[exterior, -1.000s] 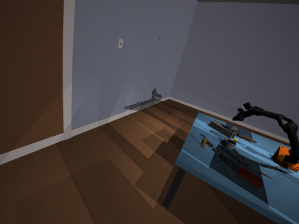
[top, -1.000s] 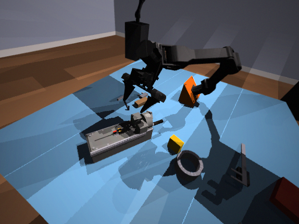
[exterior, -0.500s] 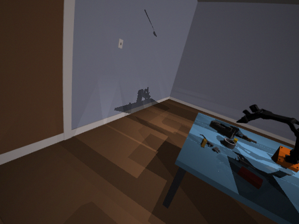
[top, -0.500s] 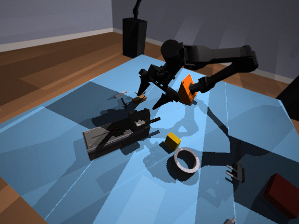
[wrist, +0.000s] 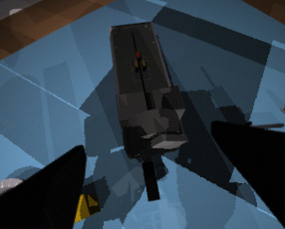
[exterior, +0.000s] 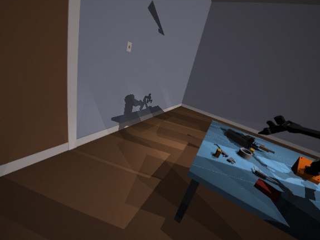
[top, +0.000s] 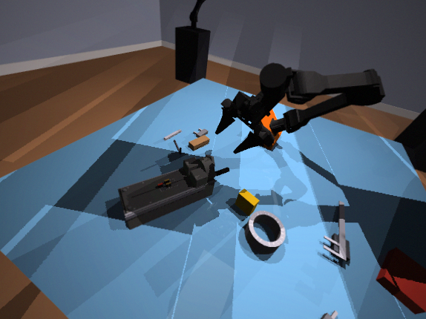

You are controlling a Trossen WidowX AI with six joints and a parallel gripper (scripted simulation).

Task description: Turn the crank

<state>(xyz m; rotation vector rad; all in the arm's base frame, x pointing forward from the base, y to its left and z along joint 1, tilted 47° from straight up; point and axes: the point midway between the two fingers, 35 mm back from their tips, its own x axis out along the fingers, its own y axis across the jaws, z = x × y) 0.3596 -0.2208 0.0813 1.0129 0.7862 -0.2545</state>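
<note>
The machine is a long dark grey box (top: 141,200) (exterior: 235,138) (wrist: 124,47) with a slotted top and a raised block at its crank end. The red pointer (top: 159,185) (wrist: 139,54) sits in the slot, a little beyond the two brass marks (top: 167,182) (wrist: 143,64) toward the far end, not level with them. The black crank handle (top: 223,171) (wrist: 151,181) sticks out from the crank end. My gripper (top: 225,142) (wrist: 149,138) is wide open and empty, raised above the table near the crank end. In the wrist view the handle shows between and below the fingertips, untouched.
A yellow block (top: 246,202) (wrist: 86,210) and a grey ring (top: 260,248) (exterior: 245,157) lie near the handle. A tan block (top: 199,142) and small tools lie behind the machine. A grey tool (top: 341,230) and a red block (top: 404,282) (exterior: 266,188) lie farther off.
</note>
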